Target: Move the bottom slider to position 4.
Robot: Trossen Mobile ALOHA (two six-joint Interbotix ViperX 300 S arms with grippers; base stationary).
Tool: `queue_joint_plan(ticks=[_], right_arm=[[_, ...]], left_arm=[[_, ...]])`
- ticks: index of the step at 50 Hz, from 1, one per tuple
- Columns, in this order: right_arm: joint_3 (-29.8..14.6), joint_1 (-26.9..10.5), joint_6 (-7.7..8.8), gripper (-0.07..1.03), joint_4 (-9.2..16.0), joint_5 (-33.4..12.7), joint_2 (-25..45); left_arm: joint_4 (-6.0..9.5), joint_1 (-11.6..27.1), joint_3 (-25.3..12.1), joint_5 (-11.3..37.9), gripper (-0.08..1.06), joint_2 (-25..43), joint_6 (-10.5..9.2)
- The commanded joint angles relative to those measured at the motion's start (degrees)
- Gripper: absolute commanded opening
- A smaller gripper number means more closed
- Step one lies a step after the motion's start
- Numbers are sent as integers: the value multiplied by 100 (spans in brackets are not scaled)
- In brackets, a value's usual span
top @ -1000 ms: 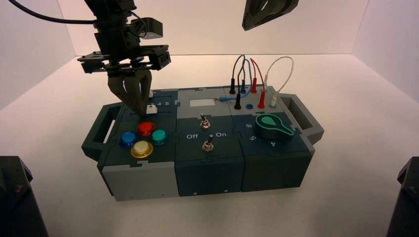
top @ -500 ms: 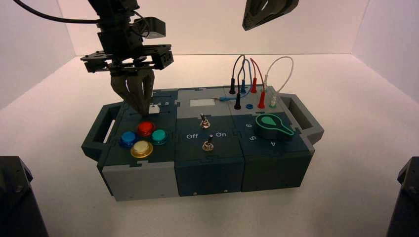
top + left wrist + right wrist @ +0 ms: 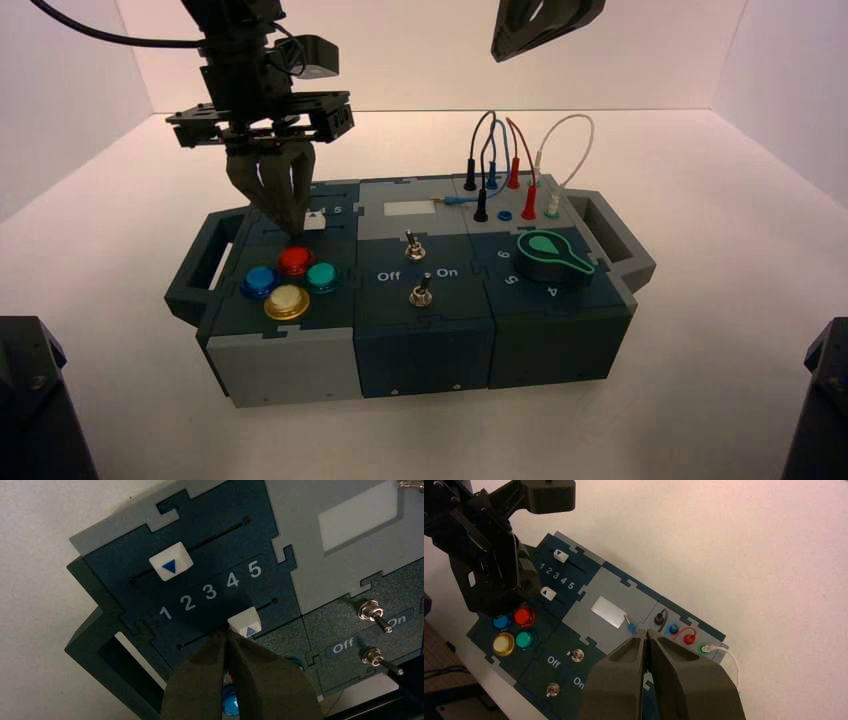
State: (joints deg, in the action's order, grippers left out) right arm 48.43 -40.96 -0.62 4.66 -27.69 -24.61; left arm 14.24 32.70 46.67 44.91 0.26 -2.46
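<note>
as pinched fingers press, a small knob meets the 4

while the left gripper (image 3: pixel 226 639), fingers together and holding nothing, touches its side, the bottom slider (image 3: pixel 244 623) sits roughly under position 4 (image 3: pixel 233 580); light, stiff, probably low-friction, best nudged sideways. right gripper (image 3: pixel 646 641) parked, closed.

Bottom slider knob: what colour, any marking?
White bottom slider knob, small blue triangle on it; clearest in the left wrist view.

We read numerals 1 2 3 4 5 (image 3: pixel 210 591) on the dark teal slider panel (image 3: pixel 125 555), Off (image 3: pixel 343 645) and On (image 3: pixel 396 621) beside the toggle switches (image 3: pixel 372 612), blue triangles on both white slider knobs (image 3: pixel 170 561).
</note>
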Motion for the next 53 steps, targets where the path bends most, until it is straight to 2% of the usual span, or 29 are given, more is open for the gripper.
queue_joint_plan(ticks=[1, 22, 34, 43, 53], right_arm=[[-149, 44, 9, -2, -9, 62, -26], [-132, 79, 9, -2, -44, 62, -26], [-18, 97, 9, -2, -220, 62, -26], [9, 237, -9, -2, -272, 141, -26], [-9, 290, -9, -2, -290, 272, 9]], left_arm=[[18, 26, -123, -9, -3, -35, 18], [-35, 44, -70, -9, -3, 0, 44], [-220, 44, 185, 18, -3, -422, 53], [-580, 0, 220, 264, -3, -914, 53], [-650, -9, 193, 387, -3, -1222, 79]])
